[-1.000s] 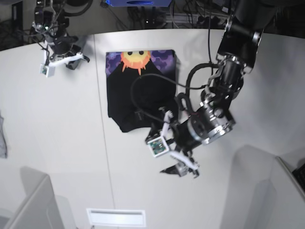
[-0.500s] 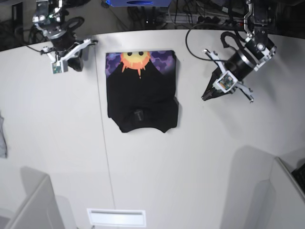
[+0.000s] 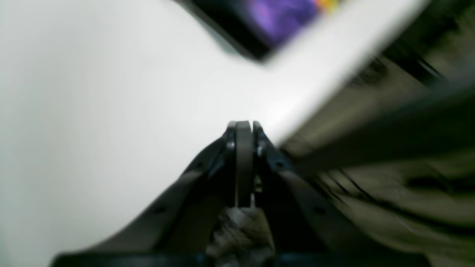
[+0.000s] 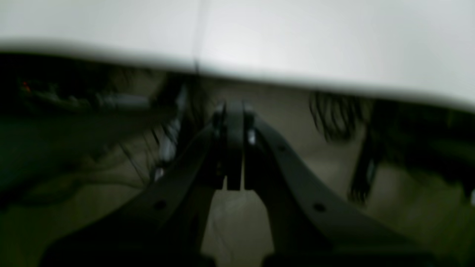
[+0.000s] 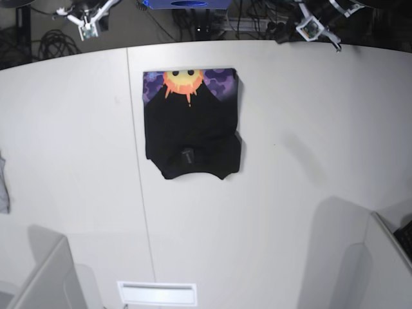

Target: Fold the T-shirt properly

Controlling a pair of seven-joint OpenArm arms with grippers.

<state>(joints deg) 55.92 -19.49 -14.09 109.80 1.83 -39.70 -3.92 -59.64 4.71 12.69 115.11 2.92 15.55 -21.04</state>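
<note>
The black T-shirt lies folded into a compact rectangle at the middle of the white table, with its orange sun-face print on purple along the far edge. A blurred corner of that print shows at the top of the left wrist view. My left gripper is shut with nothing in it, hovering by the table's far edge. My right gripper is also shut and empty, out past that edge. In the base view both wrists sit at the very top, the left wrist and the right wrist.
A small grey cloth scrap lies at the table's left edge. Grey partitions stand at the front left and front right, with a white vent between them. Cables and equipment lie behind the far edge.
Both arms have pulled back from over the table to beyond its far edge. The left gripper, open near the shirt's near right corner a second ago, has shut. The T-shirt has not moved.
</note>
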